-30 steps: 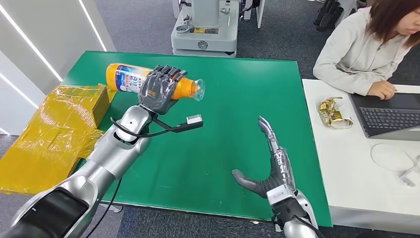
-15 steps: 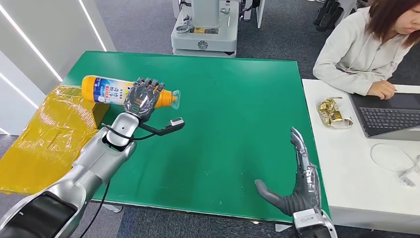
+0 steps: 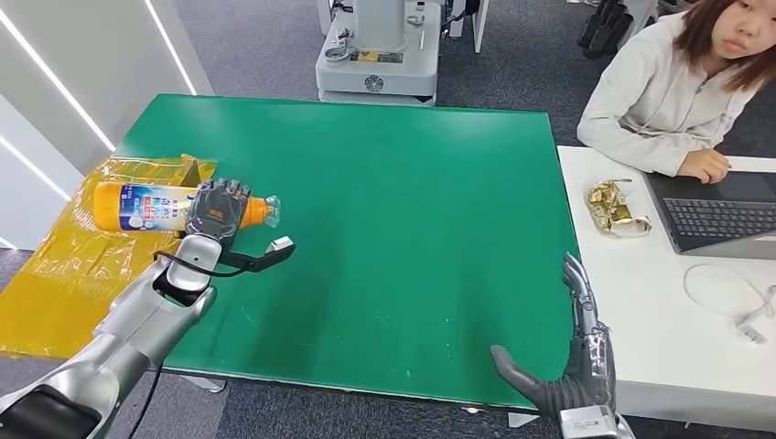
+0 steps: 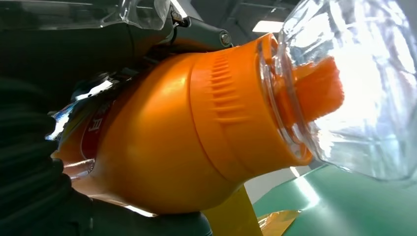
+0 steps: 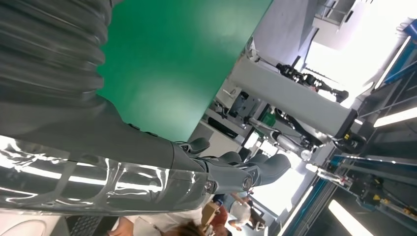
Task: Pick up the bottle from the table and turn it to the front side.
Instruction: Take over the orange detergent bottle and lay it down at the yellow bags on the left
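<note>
At 9 o'clock, the left hand (image 3: 218, 207) grips the orange plastic bottle (image 3: 146, 204) with a clear cap, hiding its shoulder, over the green worktop (image 3: 403, 219) edge and yellow wrapped box (image 3: 73, 265). At 5 o'clock, the right hand (image 3: 572, 366) lies spread, empty, its wrist cut off.

The bottle (image 3: 160, 205) is orange with a white and blue label and a clear cap (image 3: 272, 211). The worktop (image 3: 403, 229) is plain green. At the left lies yellow shiny wrapping (image 3: 64, 274). The left hand (image 3: 218, 207) is dark grey; the right hand (image 3: 572, 366) is grey too.
</note>
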Controlling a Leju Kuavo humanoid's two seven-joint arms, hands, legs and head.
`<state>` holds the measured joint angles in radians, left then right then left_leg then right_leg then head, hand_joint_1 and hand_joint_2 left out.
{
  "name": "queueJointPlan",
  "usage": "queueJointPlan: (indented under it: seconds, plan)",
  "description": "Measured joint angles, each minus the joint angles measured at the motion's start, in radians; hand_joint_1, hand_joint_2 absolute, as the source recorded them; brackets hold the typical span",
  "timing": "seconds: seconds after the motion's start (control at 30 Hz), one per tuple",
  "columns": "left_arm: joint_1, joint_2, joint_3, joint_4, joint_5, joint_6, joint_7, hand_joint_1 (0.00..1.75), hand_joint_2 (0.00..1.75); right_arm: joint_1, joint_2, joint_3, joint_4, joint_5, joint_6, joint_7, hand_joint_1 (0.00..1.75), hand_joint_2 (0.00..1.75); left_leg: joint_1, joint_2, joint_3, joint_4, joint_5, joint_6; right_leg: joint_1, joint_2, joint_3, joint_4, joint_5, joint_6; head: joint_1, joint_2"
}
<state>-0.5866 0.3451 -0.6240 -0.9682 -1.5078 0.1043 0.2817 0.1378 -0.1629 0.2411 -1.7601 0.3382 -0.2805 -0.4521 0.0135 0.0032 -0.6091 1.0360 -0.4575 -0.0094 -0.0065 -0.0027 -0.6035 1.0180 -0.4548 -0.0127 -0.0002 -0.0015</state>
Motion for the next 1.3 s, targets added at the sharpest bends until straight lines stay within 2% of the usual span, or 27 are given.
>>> queueJointPlan:
  seconds: [0.27, 0.6, 0.77, 0.97, 1.0, 1.1, 1.13, 1.3]
  plan:
    - [0.062, 0.006, 0.037, -0.004, 0.000, 0.030, -0.069, 1.75, 1.75, 0.035, 0.000, -0.016, -0.034, 0.000, -0.019, 0.006, 0.00, 1.75, 0.000, 0.000, 0.000, 0.000, 0.000, 0.000, 0.000, 0.000, 0.000, 0.000, 0.000, 0.000, 0.000, 0.000]
    - [0.089, -0.058, 0.129, 0.090, 0.000, 0.050, -0.184, 1.75, 1.75, 0.032, 0.000, -0.016, -0.055, 0.023, 0.003, 0.032, 0.00, 1.75, 0.000, 0.000, 0.000, 0.000, 0.000, 0.000, 0.000, 0.000, 0.000, 0.000, 0.000, 0.000, 0.000, 0.000]
    - [0.086, -0.084, 0.172, 0.171, 0.000, 0.059, -0.205, 1.75, 1.75, 0.023, 0.000, -0.015, -0.056, 0.035, 0.017, 0.032, 0.00, 1.75, 0.000, 0.000, 0.000, 0.000, 0.000, 0.000, 0.000, 0.000, 0.000, 0.000, 0.000, 0.000, 0.000, 0.000]
    - [0.030, -0.107, 0.215, 0.304, 0.000, 0.067, -0.196, 1.75, 1.75, -0.020, 0.003, -0.009, -0.032, 0.032, 0.039, 0.030, 0.00, 1.75, 0.000, 0.000, 0.003, -0.001, 0.000, 0.000, 0.000, -0.001, 0.003, 0.000, 0.000, 0.000, 0.000, 0.000]
    - [0.021, -0.109, 0.222, 0.323, 0.000, 0.068, -0.195, 1.39, 1.75, -0.026, 0.003, -0.008, -0.025, 0.027, 0.041, 0.026, 0.00, 1.75, 0.000, 0.000, 0.004, -0.001, 0.000, 0.000, 0.000, -0.001, 0.004, 0.000, 0.000, 0.000, 0.000, 0.000]
    - [-0.001, -0.112, 0.243, 0.373, 0.000, 0.072, -0.194, 0.08, 1.75, -0.049, 0.003, -0.003, 0.000, 0.014, 0.041, 0.016, 0.00, 1.75, 0.000, 0.000, 0.006, -0.001, 0.000, 0.000, 0.000, -0.001, 0.006, 0.001, 0.000, 0.000, 0.000, 0.000]
    - [-0.007, -0.113, 0.250, 0.387, 0.000, 0.077, -0.192, 0.00, 1.75, -0.056, 0.003, 0.000, 0.008, 0.010, 0.041, 0.014, 0.00, 1.75, 0.000, 0.000, 0.007, -0.001, 0.000, 0.000, 0.000, -0.001, 0.006, 0.001, 0.000, 0.000, 0.000, 0.000]
    - [-0.024, -0.112, 0.279, 0.437, 0.000, 0.101, -0.189, 0.00, 1.75, -0.089, 0.003, 0.018, 0.036, -0.003, 0.040, 0.011, 0.00, 1.75, 0.000, 0.000, 0.008, -0.002, 0.001, -0.002, 0.000, -0.001, 0.006, 0.002, 0.001, -0.001, 0.000, 0.000]
